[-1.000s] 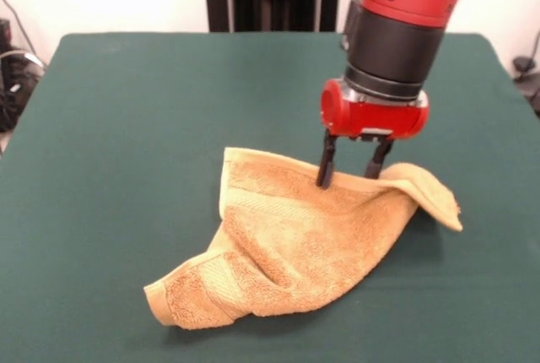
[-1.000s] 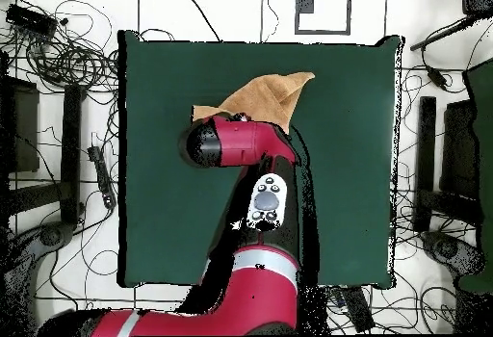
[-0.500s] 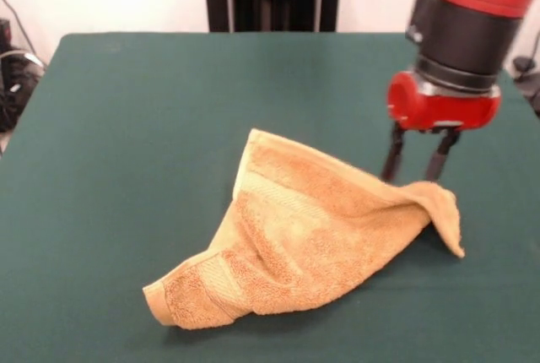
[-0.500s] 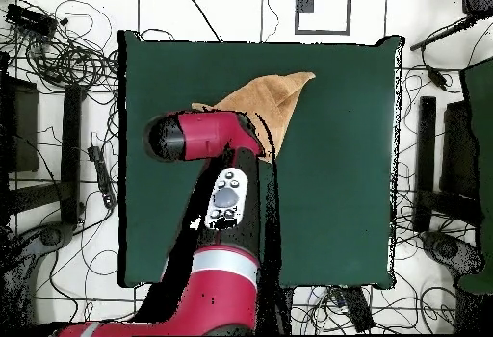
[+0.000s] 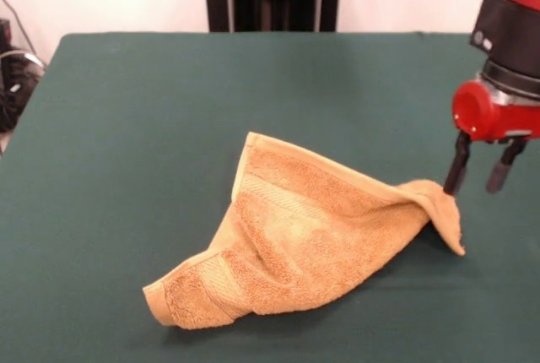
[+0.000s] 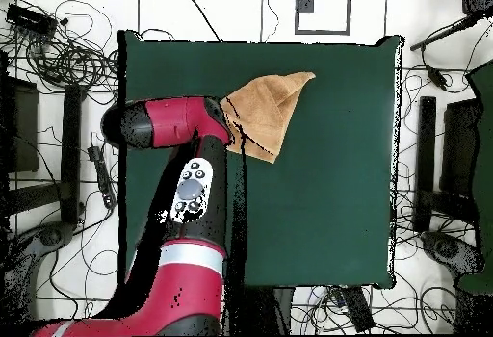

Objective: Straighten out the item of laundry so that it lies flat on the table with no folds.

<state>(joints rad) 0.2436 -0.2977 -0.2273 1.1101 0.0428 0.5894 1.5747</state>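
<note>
Claw (image 5: 478, 183) now off the golden-orange terry towel (image 5: 295, 236), jaws apart, holding nothing; inner finger just touching or beside the raised corner at the towel's right tip. A second ago planted on the cloth mid-edge; since then dragged right, that corner drooping slightly toward the front. Towel shifted slightly rightward, bottom-left end unchanged. Sits mid-bench on the dark green felt-covered bench (image 5: 152, 110), nearer the front edge. Still folded over on itself, humped ridge, bottom-left corner doubled. Not flat yet; likely needs more pulls on other corners.
</note>
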